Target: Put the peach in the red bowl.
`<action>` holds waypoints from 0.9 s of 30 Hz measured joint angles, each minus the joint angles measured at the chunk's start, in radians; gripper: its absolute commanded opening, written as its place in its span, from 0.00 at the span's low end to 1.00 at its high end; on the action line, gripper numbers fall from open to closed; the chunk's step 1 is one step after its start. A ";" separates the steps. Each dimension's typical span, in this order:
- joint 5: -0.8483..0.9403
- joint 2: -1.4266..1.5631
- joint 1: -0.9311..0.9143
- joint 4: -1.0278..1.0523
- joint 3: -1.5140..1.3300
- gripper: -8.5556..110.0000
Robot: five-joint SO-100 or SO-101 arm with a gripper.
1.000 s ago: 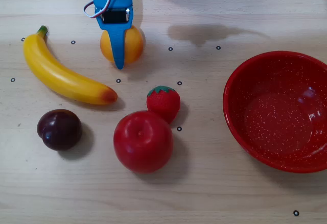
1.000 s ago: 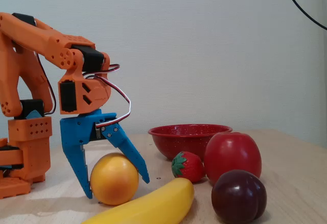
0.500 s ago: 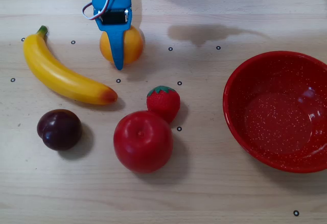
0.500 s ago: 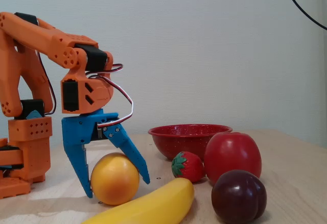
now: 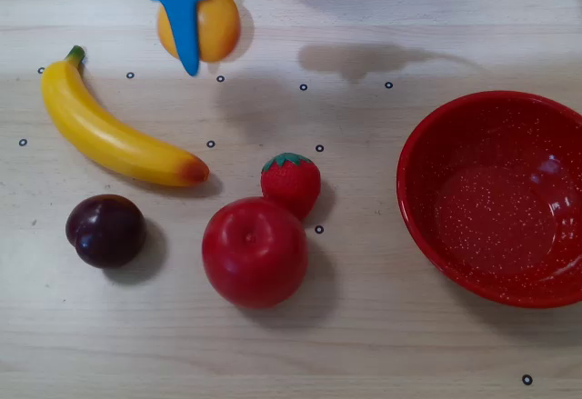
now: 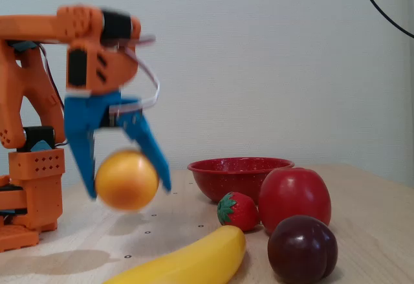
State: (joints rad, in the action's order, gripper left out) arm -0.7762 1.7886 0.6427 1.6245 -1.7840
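1. Bright, even light in both views; soft shadows fall right of the fruit on the pale wooden counter (image 5: 382,344).
2. White glare inside the glossy red speckled bowl (image 5: 496,204).
3. Fixed view: blue gripper (image 6: 126,184) and round yellow-orange peach (image 6: 126,180) motion-blurred; near yellow banana (image 6: 187,261) soft.

Orange arm (image 6: 39,103), blue fingers (image 6: 77,142), black motors, white cable

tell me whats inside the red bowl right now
Nothing: in the overhead view the red bowl shows only its speckled inside. The peach is between the gripper fingers, above the table. The fixed view hides the bowl's bottom behind its rim.
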 measured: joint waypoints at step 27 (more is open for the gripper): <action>1.022 0.121 -0.718 -0.298 0.554 0.07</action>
State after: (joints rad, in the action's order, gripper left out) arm 0.2454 1.9098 -0.0752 1.3269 -1.2303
